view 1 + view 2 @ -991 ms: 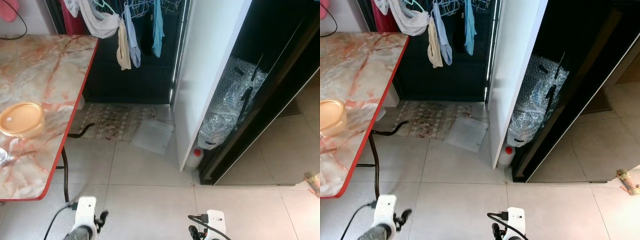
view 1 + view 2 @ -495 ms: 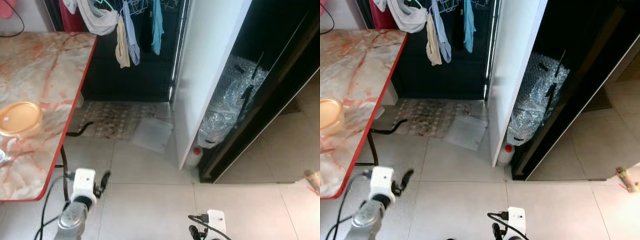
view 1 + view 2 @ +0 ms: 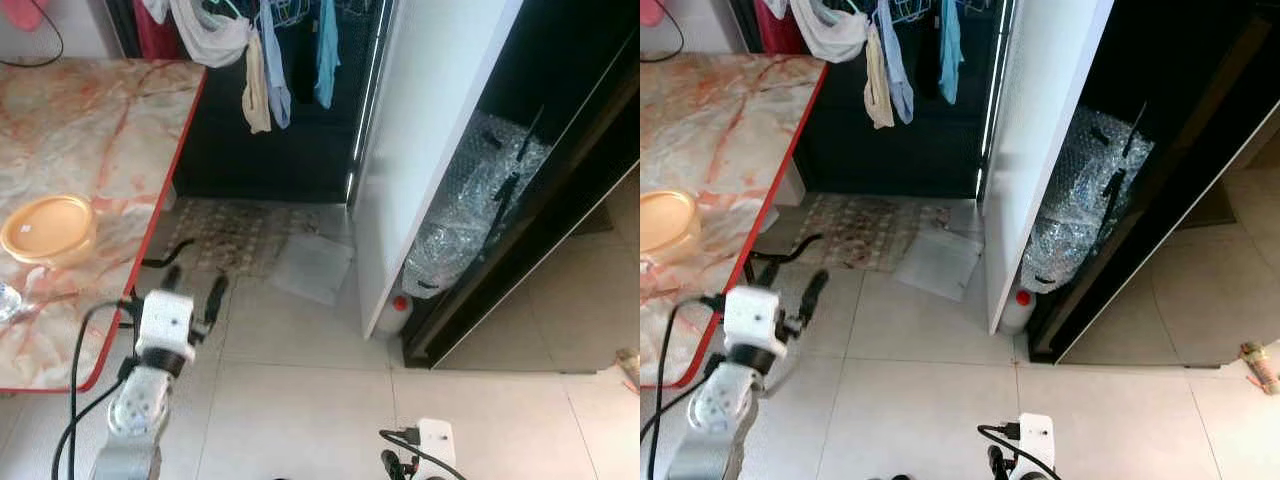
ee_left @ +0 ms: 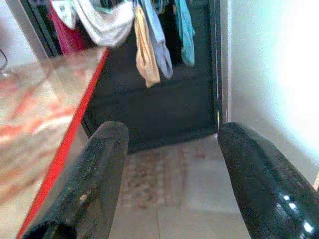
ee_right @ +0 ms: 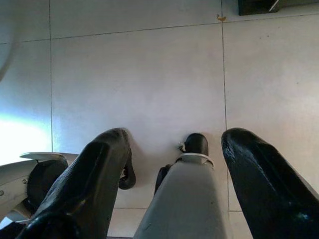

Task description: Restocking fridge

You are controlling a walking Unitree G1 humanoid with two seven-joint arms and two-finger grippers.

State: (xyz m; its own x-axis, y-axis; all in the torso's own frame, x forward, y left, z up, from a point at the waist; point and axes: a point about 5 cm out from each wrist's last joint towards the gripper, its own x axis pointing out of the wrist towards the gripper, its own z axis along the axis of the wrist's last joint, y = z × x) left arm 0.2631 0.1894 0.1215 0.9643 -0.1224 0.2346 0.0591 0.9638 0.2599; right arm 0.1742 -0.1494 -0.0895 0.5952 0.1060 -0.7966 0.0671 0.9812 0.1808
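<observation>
Marble table (image 3: 90,110) at ten o'clock held the food; nothing was moved yet.
Left gripper (image 3: 190,290) was raised, fingers spread, empty; right gripper (image 5: 169,184) hung spread, empty; tub (image 3: 48,228) waited at nine o'clock; fridge (image 3: 430,150) stood at two o'clock.

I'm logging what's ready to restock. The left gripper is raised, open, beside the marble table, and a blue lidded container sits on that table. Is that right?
Nearly. The container on the marble table is orange-tan, not blue, as the left eye view shows. The rest holds: the left gripper is raised beside the table's red edge, fingers open.
</observation>
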